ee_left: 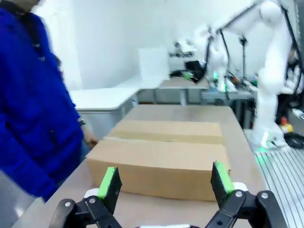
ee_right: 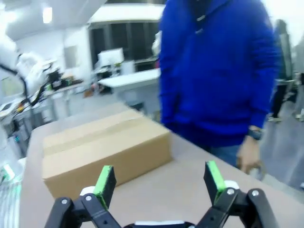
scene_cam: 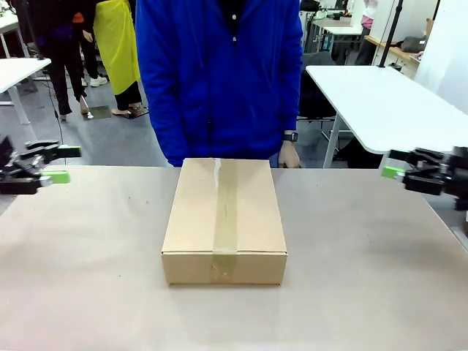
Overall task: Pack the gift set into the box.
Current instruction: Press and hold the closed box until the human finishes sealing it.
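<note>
Big brown taped cardboard box [scene_cam: 224, 219] is sitting closed mid-desk; both grippers, left [scene_cam: 62, 164] and right [scene_cam: 391, 167], are hanging released, so packing looks finished, or the box needs opening.

box [scene_cam: 224, 219] closed, contents hidden, person's [scene_cam: 219, 73] left hand perhaps behind it

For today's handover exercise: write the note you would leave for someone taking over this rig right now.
Left claw: open, holding nothing, at the table's left edge.
Right claw: open, holding nothing, at the right edge.
The box: mid-table, flaps shut, tape strip along the centre seam.
Person in a blue jacket stands at the far side, one hand just behind the box.
Done: box appears closed; whether anything is inside cannot be told.
Left: confirm the contents before any further move.
</note>
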`<action>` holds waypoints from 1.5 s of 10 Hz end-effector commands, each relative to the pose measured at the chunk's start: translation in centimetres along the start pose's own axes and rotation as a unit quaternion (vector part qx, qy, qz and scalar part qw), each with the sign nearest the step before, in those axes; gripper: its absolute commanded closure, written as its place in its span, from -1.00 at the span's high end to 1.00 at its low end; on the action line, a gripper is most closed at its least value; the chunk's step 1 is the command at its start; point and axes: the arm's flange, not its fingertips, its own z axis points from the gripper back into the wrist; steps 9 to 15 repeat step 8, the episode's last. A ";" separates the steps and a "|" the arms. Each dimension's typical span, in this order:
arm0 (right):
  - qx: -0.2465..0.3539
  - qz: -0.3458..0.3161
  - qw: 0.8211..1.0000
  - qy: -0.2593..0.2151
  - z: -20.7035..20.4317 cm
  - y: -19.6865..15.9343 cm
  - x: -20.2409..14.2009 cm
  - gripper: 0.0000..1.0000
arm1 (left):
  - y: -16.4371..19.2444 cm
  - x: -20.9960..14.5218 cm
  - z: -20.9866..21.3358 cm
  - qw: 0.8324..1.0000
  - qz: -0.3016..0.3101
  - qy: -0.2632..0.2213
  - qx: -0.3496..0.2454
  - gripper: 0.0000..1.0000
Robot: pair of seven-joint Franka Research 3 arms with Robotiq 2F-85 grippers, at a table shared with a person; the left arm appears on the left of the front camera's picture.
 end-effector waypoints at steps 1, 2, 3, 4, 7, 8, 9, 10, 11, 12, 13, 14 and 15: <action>0.044 -0.001 0.999 0.026 -2.5 1.2 1.0 1.00 | 0.0 1.3 -2.6 0.999 -0.017 0.023 -0.033 1.00; 0.044 -0.001 0.999 0.026 -2.5 1.2 1.0 1.00 | 0.0 1.3 -2.6 0.999 -0.017 0.023 -0.033 1.00; 0.044 -0.001 0.999 0.026 -2.5 1.2 1.0 1.00 | 0.0 1.3 -2.6 0.999 -0.017 0.023 -0.033 1.00; 0.044 -0.001 0.999 0.026 -2.5 1.2 1.0 1.00 | 0.0 1.3 -2.6 0.999 -0.017 0.023 -0.033 1.00; 0.044 -0.001 0.999 0.026 -2.5 1.2 1.0 1.00 | 0.0 1.3 -2.6 0.999 -0.017 0.023 -0.033 1.00; 0.044 -0.001 0.999 0.026 -2.5 1.2 1.0 1.00 | 0.0 1.3 -2.6 0.999 -0.017 0.023 -0.033 1.00; 0.044 -0.001 0.999 0.026 -2.5 1.2 1.0 1.00 | 0.0 1.3 -2.6 0.999 -0.017 0.023 -0.033 1.00; 0.044 -0.001 0.999 0.026 -2.5 1.2 1.0 1.00 | 0.0 1.3 -2.6 0.999 -0.017 0.023 -0.033 1.00; 0.044 -0.001 0.999 0.026 -2.5 1.2 1.0 1.00 | 0.0 1.3 -2.6 0.999 -0.017 0.023 -0.033 1.00; 0.044 -0.001 0.999 0.026 -2.5 1.2 1.0 1.00 | 0.0 1.3 -2.6 0.999 -0.017 0.023 -0.033 1.00; 0.044 -0.001 0.999 0.026 -2.5 1.2 1.0 1.00 | 0.0 1.3 -2.6 0.999 -0.017 0.023 -0.033 1.00; 0.044 -0.001 0.999 0.026 -2.5 1.2 1.0 1.00 | 0.0 1.3 -2.6 0.999 -0.017 0.023 -0.033 1.00; 0.044 -0.001 0.999 0.026 -2.5 1.2 1.0 1.00 | 0.0 1.3 -2.6 0.999 -0.017 0.023 -0.033 1.00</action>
